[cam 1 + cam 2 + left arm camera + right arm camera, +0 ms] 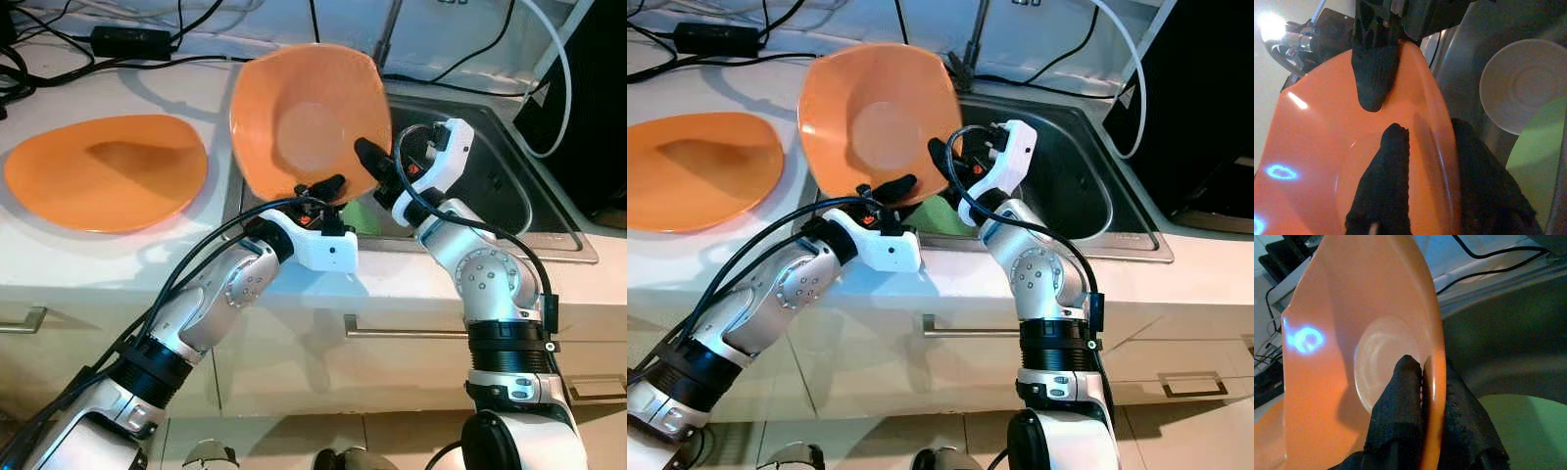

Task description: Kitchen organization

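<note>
A deep orange bowl (309, 117) is held tilted up on edge over the left rim of the steel sink (509, 211), its hollow facing the robot. Only the right end effector grips it. The left end effector (323, 188) is open around the bowl's lower rim, one black finger inside the hollow and the other behind the wall, as the left wrist view shows (1383, 191). The right end effector (374, 162) is clenched on the rim's right side, nearer the sink; in the right wrist view its fingers (1400, 401) pinch the orange wall between them.

The white counter (118, 259) runs across the frame, with the sink sunk into its right half. A second orange plate (106, 171) lies flat on the counter's left part, well apart from the held bowl. Down in the basin sit a pale round saucer (1525, 85) and something light green (1542, 156), just beside each other. Along the counter's back edge run black cables (118, 59) and a black power brick (130, 41); a faucet stem (389, 34) rises behind the sink. A dark appliance (588, 98) stands at the counter's far right corner, with a white cable (558, 59) looping beside it. Below the counter's front edge are pale cabinet drawers (392, 352) with metal handles (402, 331).
</note>
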You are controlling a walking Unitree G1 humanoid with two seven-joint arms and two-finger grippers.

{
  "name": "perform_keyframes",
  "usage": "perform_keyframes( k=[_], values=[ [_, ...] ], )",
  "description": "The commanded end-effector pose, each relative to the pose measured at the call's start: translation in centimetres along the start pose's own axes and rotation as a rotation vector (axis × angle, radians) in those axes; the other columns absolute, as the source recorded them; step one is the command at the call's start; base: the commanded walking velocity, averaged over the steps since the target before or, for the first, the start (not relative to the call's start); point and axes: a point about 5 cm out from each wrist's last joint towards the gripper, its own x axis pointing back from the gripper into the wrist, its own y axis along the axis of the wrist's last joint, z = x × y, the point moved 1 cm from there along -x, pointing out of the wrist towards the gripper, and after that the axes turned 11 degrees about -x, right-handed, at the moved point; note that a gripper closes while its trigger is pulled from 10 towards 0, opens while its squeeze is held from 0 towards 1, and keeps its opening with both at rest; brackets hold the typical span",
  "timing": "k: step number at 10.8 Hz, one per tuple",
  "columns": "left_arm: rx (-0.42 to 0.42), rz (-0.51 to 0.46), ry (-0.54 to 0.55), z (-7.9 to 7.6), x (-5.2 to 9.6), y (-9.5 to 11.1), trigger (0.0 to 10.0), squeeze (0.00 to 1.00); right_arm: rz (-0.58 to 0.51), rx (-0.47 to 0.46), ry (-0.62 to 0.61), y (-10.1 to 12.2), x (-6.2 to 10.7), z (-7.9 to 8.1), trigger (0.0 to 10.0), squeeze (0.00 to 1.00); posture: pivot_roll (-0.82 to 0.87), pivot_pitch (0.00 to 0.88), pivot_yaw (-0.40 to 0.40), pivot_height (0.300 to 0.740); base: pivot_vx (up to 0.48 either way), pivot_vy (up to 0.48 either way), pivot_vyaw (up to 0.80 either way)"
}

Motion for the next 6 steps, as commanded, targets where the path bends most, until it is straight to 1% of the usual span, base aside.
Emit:
perform_keyframes(
  k=[1, 3, 5, 6],
  values=[
    [0.010, 0.031, 0.118, 2.4, 0.1, -0.8, 10.0, 1.00, -0.020, 0.000, -0.125, 0.4, 0.9, -2.5, 0.0, 0.00, -0.02, 0.077, -0.178, 0.719, 0.000, 0.000, 0.00],
    [0.034, 0.028, 0.125, 2.5, 0.1, -0.6, 10.0, 1.00, -0.090, -0.038, -0.194, 1.3, 1.0, -3.4, 0.0, 0.00, -0.02, 0.077, -0.177, 0.719, 0.000, 0.000, 0.00],
    [0.034, 0.020, 0.125, 2.4, 0.1, -0.4, 10.0, 1.00, -0.215, -0.128, -0.326, 3.0, 1.5, -5.3, 0.0, 0.00, -0.02, 0.077, -0.177, 0.719, 0.000, 0.000, 0.00],
    [0.040, 0.020, 0.118, 2.3, 0.1, -0.4, 10.0, 0.00, -0.250, -0.139, -0.369, 3.4, 1.9, -5.9, 0.0, 0.00, -0.02, 0.077, -0.177, 0.719, 0.000, 0.000, 0.00]
  ],
)
